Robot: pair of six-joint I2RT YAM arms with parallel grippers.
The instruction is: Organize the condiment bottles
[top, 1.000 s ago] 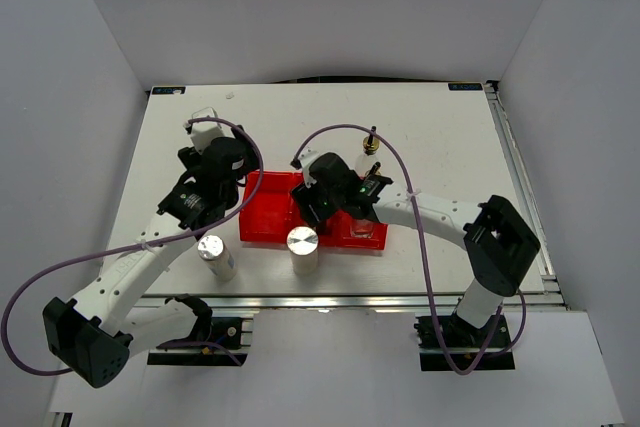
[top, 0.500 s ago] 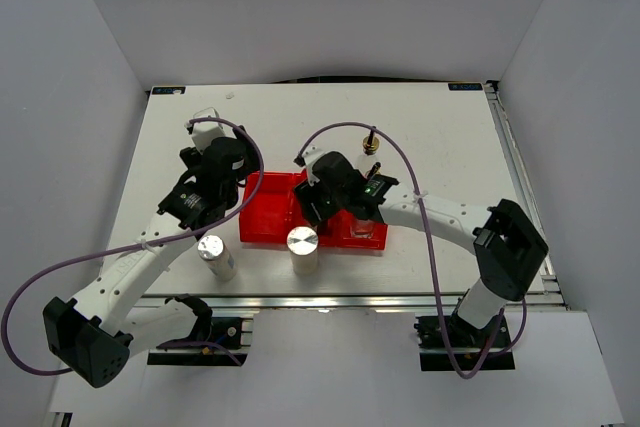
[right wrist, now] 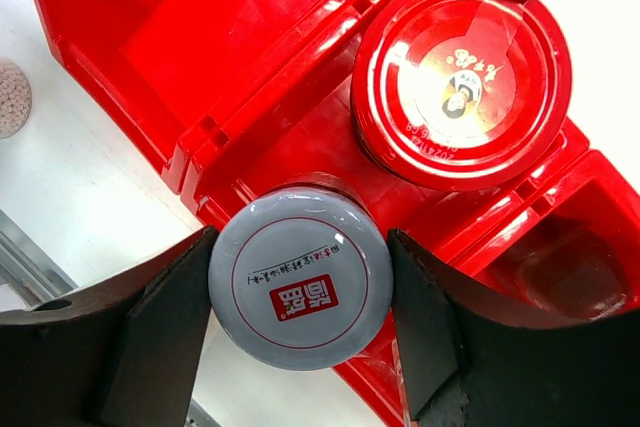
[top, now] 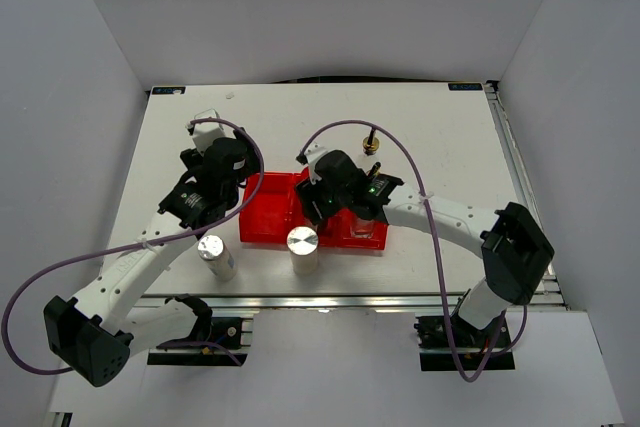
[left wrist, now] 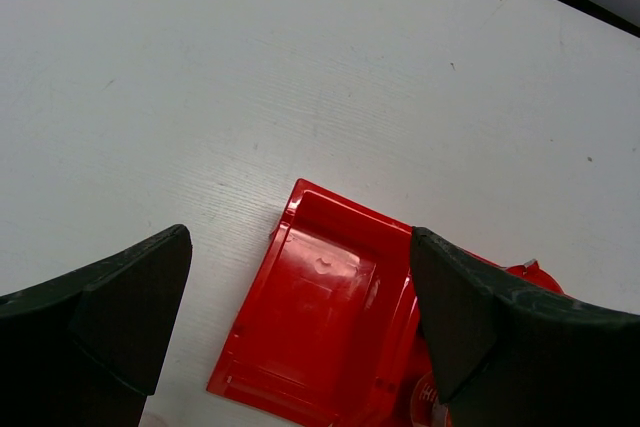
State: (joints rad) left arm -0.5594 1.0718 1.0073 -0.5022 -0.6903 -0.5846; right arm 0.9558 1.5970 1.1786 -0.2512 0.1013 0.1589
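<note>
Silver-lidded jar (right wrist: 300, 282) | upright at tray (right wrist: 150, 67) near rim, beside red-lidded jar (right wrist: 460, 77) | right gripper (right wrist: 300, 292) part-open, clamping its sides | left gripper (left wrist: 298, 247) spread wide, empty, over tray's left end

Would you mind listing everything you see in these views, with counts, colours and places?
table: one, white.
tray: one, red, mid-table, left compartment empty.
metal cylinders: two, silver, on the table in front of the tray.
glass bottles: two, clear with gold spouts, one behind the tray, the other apparently in its right compartment.
red-lidded jar: one, red lid, middle compartment.
silver-lidded jar: one, grey lid, gripped beside the red-lidded jar.
left gripper: one, black, open, near the tray's left end.
right gripper: one, black, shut on the silver-lidded jar.
</note>
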